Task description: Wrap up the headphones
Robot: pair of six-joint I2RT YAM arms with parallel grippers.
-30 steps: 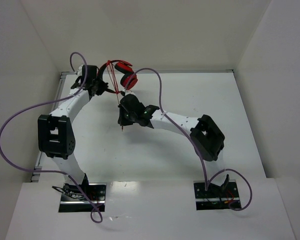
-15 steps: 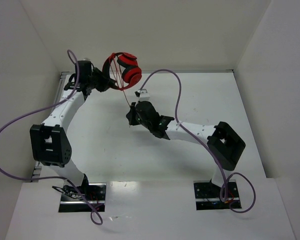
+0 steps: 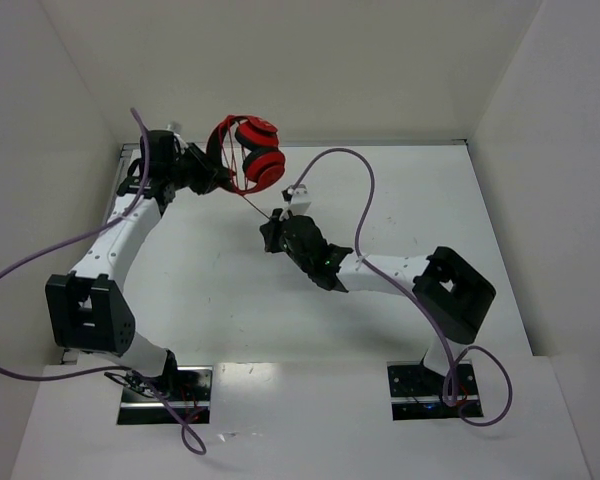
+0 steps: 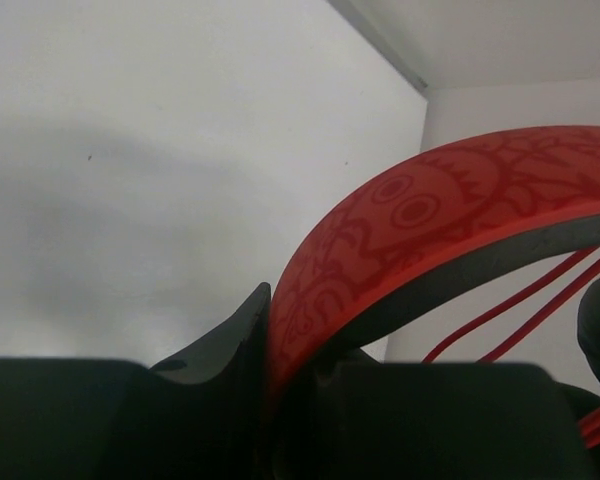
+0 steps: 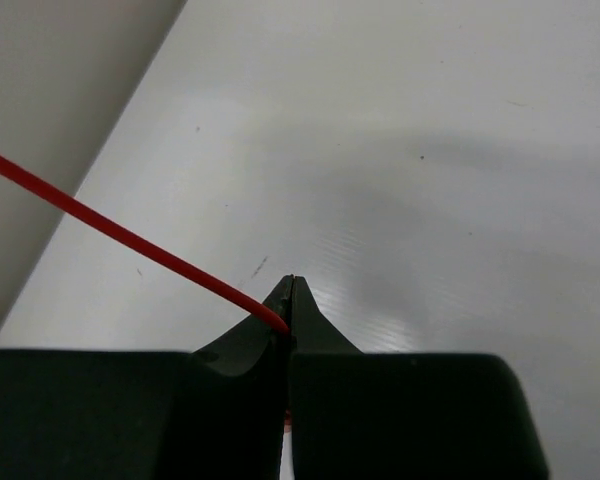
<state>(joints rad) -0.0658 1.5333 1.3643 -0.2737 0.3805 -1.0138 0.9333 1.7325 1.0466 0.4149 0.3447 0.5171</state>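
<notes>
1. The headphones [image 3: 252, 150] hang in the air left of the middle of the table [image 3: 410, 210], close to the back wall [image 3: 380, 70].
2. The left gripper [image 3: 208, 170] holds them by the headband [image 4: 430, 215]. In the left wrist view its jaws are clamped on the red patterned band, and red strands cross beneath it.
3. The right gripper [image 5: 289, 300] is nearer the middle of the table, its jaws pressed together on the thin red cable [image 5: 110, 230]. The cable runs in a straight, tight line from the tips toward the headphones.
4. Slipping is the first risk. The cable is thin and smooth and only the very tips pinch it, so a pull along its length could draw it out of the jaws and the turn would fall slack.
5. Pulling too hard is the second. With the line this taut, a wide swing of the right arm could twist the headband in the left jaws or strain the cable where it enters an ear cup [image 3: 264, 166].
6. Strands already across the band look loose enough to slide off if the tension drops.
</notes>
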